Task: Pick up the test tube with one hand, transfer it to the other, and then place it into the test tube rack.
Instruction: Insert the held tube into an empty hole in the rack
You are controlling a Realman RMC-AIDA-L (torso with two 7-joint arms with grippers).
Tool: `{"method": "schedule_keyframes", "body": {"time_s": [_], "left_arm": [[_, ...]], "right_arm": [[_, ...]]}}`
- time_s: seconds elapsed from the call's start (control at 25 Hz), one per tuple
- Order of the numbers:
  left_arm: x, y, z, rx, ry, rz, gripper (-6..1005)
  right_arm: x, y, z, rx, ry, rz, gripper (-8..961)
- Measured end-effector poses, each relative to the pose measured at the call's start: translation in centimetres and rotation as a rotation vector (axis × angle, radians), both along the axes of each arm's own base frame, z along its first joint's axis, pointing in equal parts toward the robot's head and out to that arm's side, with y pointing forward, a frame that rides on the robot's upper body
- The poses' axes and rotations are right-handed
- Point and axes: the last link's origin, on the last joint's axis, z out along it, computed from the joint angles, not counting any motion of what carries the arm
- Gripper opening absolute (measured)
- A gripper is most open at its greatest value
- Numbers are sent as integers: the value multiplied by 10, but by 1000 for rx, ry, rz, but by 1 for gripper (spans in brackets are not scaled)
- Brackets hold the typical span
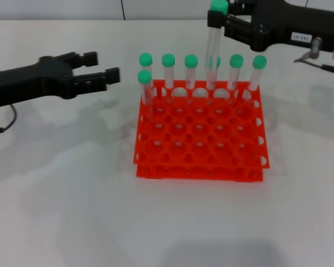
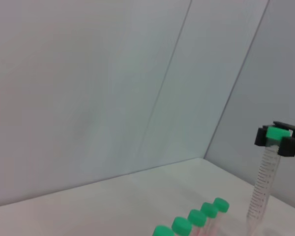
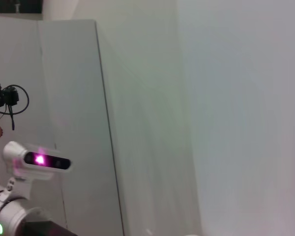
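My right gripper [image 1: 216, 15], the one with the white sticker, is shut on the green cap end of the test tube [image 1: 212, 55] above the back of the rack. The tube hangs upright. Its bottom hangs in the air above the back row of the orange-red test tube rack [image 1: 200, 171]. In the left wrist view the right gripper [image 2: 279, 137] and the held tube [image 2: 261, 189] show at the edge. My left gripper [image 1: 104, 67] hovers open and holds nothing, left of the rack at cap height.
Several other green-capped tubes [image 1: 168, 72] stand along the rack's back row, and one [image 1: 145, 89] stands in the second row at the left. Their caps [image 2: 196, 217] show in the left wrist view. A cable [image 1: 323, 67] hangs from my right arm at the back right.
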Motion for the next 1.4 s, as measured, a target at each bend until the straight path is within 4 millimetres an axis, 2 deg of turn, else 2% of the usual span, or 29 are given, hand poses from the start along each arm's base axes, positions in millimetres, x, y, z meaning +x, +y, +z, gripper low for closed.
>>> {"method": "schedule_keyframes", "body": {"time_s": [0.16,0.36,0.72,1.12,1.4], "left_arm": [[-12,-10,10,14,6,28,874],[-34,-27,26,28,13,73,873],[-60,-45,28,-11,160,79,872],[-71,-56,38,-7,233,-1,872],[-71,-56,42,-14,261,-30,871]], "right_arm": [[9,-5,-2,-4,13,-25,263],[2,-5,-14,-19,3,-19,263],[-12,-7,-33,-16,29,-10,264],[-24,-5,-65,29,6,-30,264],[-28,-4,-81,92,-22,-38,264]]}}
